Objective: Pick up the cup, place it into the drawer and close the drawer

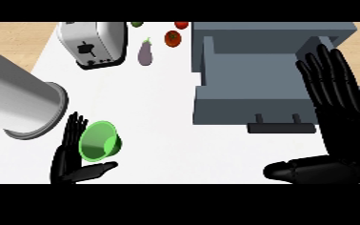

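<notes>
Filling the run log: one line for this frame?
stage: cup grasp | left hand: at green cup, fingers behind, thumb below | right hand: open beside drawer | drawer: open, no cup inside

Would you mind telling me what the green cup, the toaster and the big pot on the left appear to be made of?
The cup looks like translucent green plastic or glass: light shows through its wall. The toaster seems polished metal with a bright, reflective shell and a black lever. The pot looks like brushed steel, matte grey with a soft sheen, though only part of it shows.
</notes>
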Robot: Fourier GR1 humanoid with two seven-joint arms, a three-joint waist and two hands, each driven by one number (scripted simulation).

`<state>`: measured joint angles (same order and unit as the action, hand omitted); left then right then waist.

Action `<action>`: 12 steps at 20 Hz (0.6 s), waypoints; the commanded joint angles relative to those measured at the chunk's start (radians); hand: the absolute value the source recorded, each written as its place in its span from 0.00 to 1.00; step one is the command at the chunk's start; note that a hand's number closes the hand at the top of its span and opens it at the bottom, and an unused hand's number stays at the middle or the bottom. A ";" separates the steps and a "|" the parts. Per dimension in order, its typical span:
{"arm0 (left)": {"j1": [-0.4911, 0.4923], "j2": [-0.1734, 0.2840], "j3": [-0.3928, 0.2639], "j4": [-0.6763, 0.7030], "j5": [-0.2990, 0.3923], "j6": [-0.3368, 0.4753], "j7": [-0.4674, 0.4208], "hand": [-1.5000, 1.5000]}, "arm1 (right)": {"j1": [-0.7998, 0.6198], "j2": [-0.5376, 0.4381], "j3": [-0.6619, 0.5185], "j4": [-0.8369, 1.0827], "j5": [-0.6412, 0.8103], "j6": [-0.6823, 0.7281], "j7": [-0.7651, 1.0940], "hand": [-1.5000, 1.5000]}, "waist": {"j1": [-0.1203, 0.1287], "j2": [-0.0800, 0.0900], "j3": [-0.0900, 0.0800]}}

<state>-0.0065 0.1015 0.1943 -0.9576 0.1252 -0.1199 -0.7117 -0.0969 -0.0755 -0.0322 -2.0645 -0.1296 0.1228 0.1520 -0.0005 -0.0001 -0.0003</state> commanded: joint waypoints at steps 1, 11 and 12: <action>0.012 -0.007 -0.024 -0.058 0.007 -0.001 0.027 0.00 | -0.002 0.005 0.007 -0.027 0.004 -0.010 0.021 0.00 | 0.001 0.000 0.000; -0.137 0.037 0.044 0.240 0.058 -0.084 -0.123 0.00 | -0.023 0.053 0.084 -0.019 0.080 -0.058 0.033 0.00 | 0.000 0.000 0.000; -0.041 -0.034 -0.008 0.148 0.039 -0.057 -0.128 0.00 | 0.049 0.014 0.008 -0.039 -0.004 0.010 -0.024 0.00 | 0.000 -0.001 0.000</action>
<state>-0.0983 0.1056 0.2105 -0.7837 0.1621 -0.1765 -0.8132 -0.0874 -0.0600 -0.0142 -2.0936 -0.1206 0.1140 0.1651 -0.0010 0.0000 -0.0002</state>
